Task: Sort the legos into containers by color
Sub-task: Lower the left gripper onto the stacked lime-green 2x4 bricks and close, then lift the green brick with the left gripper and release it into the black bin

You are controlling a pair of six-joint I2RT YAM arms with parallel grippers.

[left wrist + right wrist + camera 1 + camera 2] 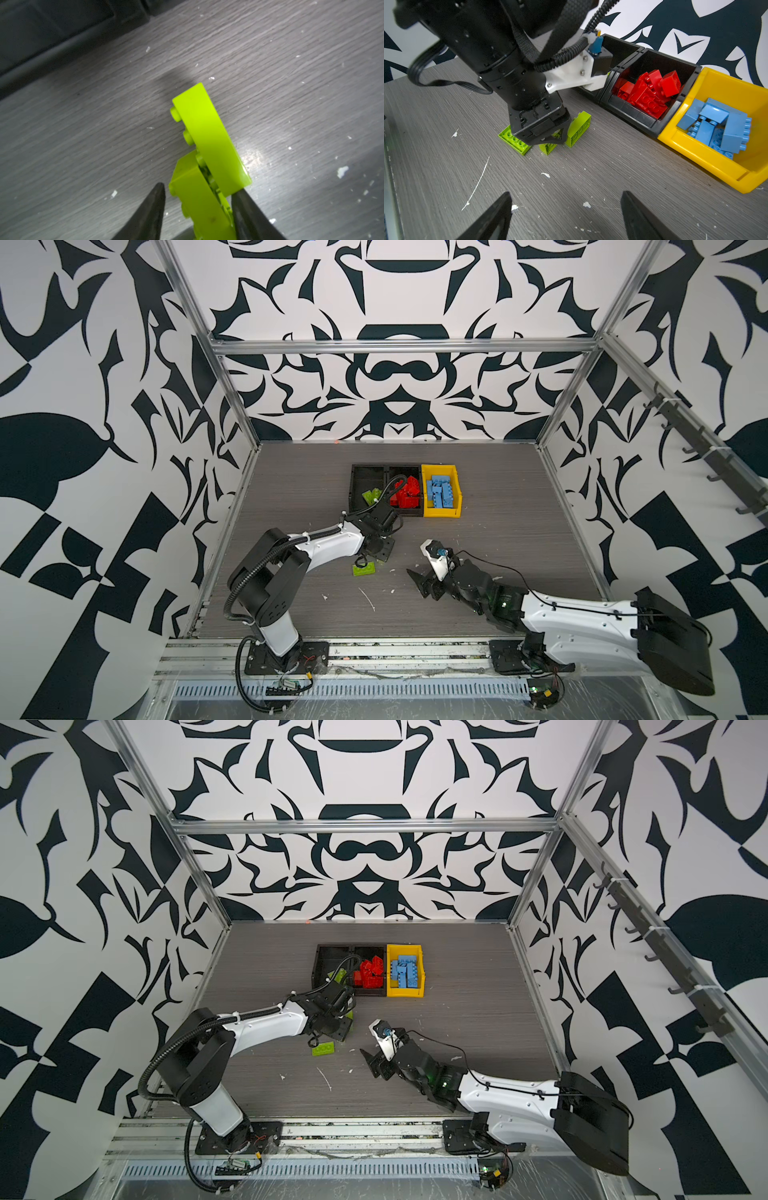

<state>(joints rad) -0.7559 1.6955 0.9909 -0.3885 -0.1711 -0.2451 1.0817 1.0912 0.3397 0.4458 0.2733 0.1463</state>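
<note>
My left gripper (198, 188) points down at the table and stands open astride one of two lime green legos (207, 133) lying on their sides. One finger touches a brick; the other shows a thin gap. A third green brick (513, 141) lies flat beside them, also seen in a top view (363, 569). The left black container (368, 475) holds green bricks (371, 495), the middle black one (643, 118) holds red bricks (648, 93), and the yellow one (695, 155) holds blue bricks (720, 128). My right gripper (566, 192) hovers open and empty over bare table.
The three containers stand in a row at the back middle of the grey wood-grain table (519, 531). White flecks and a scratch (368, 599) mark the table. Patterned walls and a metal frame (232, 414) close in the cell.
</note>
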